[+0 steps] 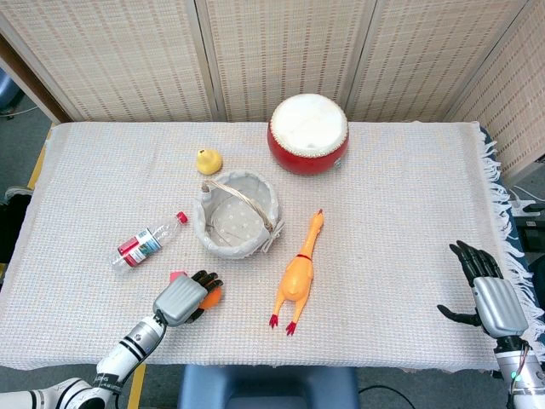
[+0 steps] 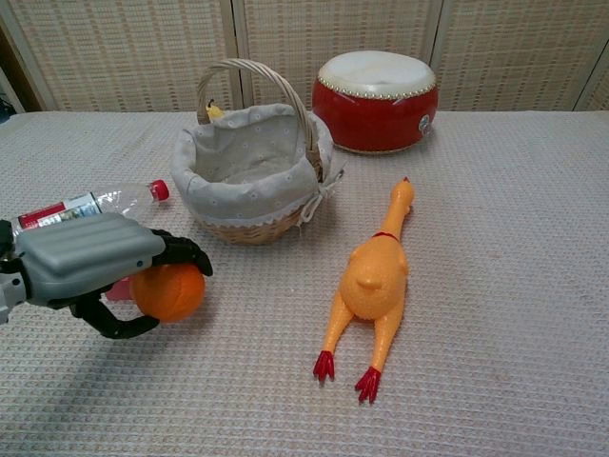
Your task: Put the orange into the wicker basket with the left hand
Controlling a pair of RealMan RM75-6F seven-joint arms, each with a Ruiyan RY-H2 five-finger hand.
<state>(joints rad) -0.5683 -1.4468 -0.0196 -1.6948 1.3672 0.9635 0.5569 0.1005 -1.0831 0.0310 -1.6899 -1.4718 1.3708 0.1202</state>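
The orange (image 2: 171, 291) sits in my left hand (image 2: 88, 262), whose fingers curl over its top while the thumb hooks under it. From the head view only a sliver of the orange (image 1: 212, 296) shows beside the left hand (image 1: 182, 298), near the table's front edge. The wicker basket (image 2: 249, 205) with its cloth lining and arched handle stands behind and to the right of the orange; in the head view the basket (image 1: 204, 223) lies just beyond the hand. My right hand (image 1: 490, 294) hovers over the table's right edge, fingers spread, holding nothing.
A yellow rubber chicken (image 2: 373, 281) lies right of the orange. A red drum (image 2: 376, 100) stands behind the basket. A plastic bottle (image 1: 146, 242) lies left of the basket, a pink cube (image 1: 177, 275) by my left hand, a small yellow toy (image 1: 208, 160) beyond the basket.
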